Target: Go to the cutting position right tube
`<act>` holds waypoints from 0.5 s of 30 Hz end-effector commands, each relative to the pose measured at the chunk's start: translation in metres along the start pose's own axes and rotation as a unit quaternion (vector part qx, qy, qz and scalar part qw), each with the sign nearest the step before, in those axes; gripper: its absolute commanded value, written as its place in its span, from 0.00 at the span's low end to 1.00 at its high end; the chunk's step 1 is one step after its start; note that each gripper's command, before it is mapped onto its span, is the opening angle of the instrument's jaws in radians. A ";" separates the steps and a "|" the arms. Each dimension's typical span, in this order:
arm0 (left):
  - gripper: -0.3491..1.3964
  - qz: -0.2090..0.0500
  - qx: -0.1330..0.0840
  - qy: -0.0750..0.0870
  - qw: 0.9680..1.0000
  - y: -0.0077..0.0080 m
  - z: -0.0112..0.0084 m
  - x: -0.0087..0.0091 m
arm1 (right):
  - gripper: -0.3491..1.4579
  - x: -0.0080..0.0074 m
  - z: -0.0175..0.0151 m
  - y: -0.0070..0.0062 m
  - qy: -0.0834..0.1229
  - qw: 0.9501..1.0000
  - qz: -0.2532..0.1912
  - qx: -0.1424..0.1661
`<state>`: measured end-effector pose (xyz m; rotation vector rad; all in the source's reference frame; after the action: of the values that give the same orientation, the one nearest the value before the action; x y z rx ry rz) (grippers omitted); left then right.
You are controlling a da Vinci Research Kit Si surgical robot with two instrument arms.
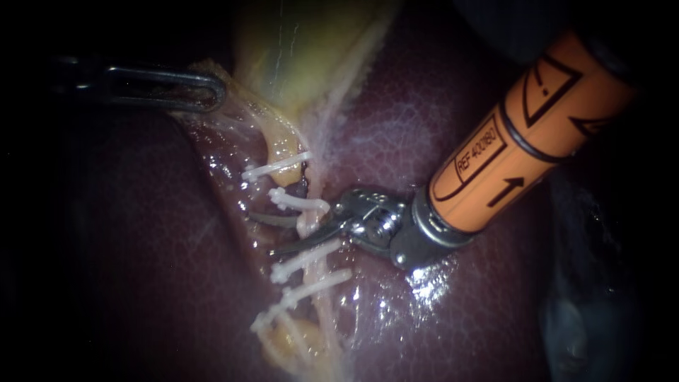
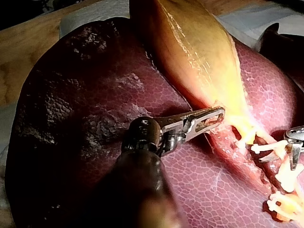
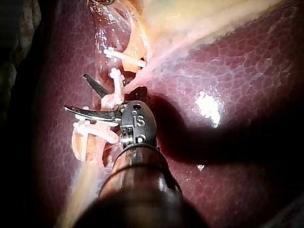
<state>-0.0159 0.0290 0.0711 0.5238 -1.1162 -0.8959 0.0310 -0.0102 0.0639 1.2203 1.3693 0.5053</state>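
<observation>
left instrument: jaws clamped on gallbladder edge; shaft lost in dark
right instrument: jaws apart, astride tube; contact hard to make out
tube: between white clips, on liver; lower end runs out of view

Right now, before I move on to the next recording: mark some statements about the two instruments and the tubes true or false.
1. The right instrument has an end effector of two blades, and they stand open. True.
2. A pale tube lies between those blades. True.
3. No tube carries a clip. False: several white clips sit across the tubes, on both sides of the blades.
4. The left instrument hangs free, holding nothing. False: it is shut on the edge of the gallbladder.
5. The right instrument's shaft comes in from the lower left of the endoscope view. False: it comes in from the upper right.
</observation>
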 end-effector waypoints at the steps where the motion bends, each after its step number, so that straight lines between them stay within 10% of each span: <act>1: 0.00 0.000 0.000 0.000 1.000 0.0000 0.0000 0.0000 | 0.85 0.0003 0.0002 -0.0004 0.001 1.000 0.001 0.001; 15: 0.00 0.000 0.001 0.000 1.000 0.0001 -0.0002 0.0001 | 0.84 0.0019 0.0007 -0.0021 0.010 1.000 0.005 0.009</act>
<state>-0.0157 0.0291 0.0712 0.5247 -1.1163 -0.8956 0.0313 -0.0096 0.0609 1.2416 1.3880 0.5156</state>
